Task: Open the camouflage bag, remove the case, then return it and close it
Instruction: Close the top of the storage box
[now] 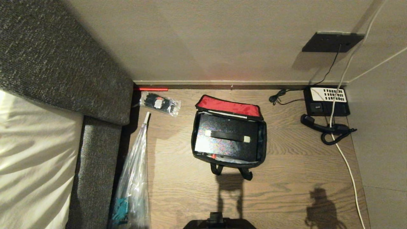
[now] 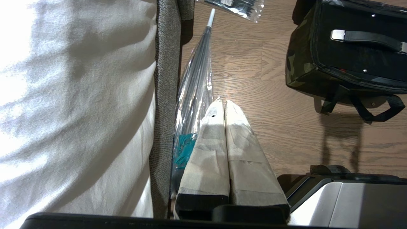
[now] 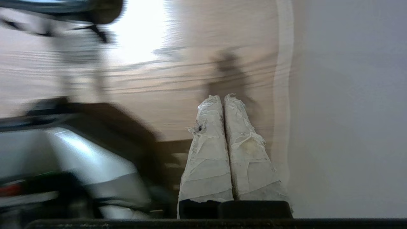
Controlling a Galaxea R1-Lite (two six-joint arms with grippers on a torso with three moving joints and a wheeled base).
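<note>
One soft rectangular bag in green, black and tan camouflage [image 1: 261, 140] lies open on the wooden floor [image 1: 295, 178] near the middle of the head view, its bright red-lined flap [image 1: 229, 106] thrown back toward the wall at twelve o'clock and its two black strap loops [image 1: 231, 171] trailing at six o'clock. The flat black rigid case [image 1: 226, 136] sits inside the bag, filling nearly its whole width, a black handle strip with pale ends running across its top. At ten o'clock from the bag lies a small clear plastic packet of black items [image 1: 159, 102]; at eight o'clock a long clear-wrapped umbrella [image 1: 135, 178] stretches beside the grey fabric bed frame [image 1: 95, 178], with white bedding [image 1: 31, 159] beyond it. At two o'clock a black desk phone with a white keypad [image 1: 327, 101] rests on the floor, its handset [image 1: 318, 126] off the cradle just below, and a white cable [image 1: 348, 171] runs past it. Neither arm shows in the head view. The left gripper [image 2: 222, 101], tape-wrapped, hangs above the floor beside the umbrella with its jaws pressed together and nothing between them. The right gripper [image 3: 222, 97] is over bare floor near a pale wall, jaws likewise fully closed and empty, in a blurred view
</note>
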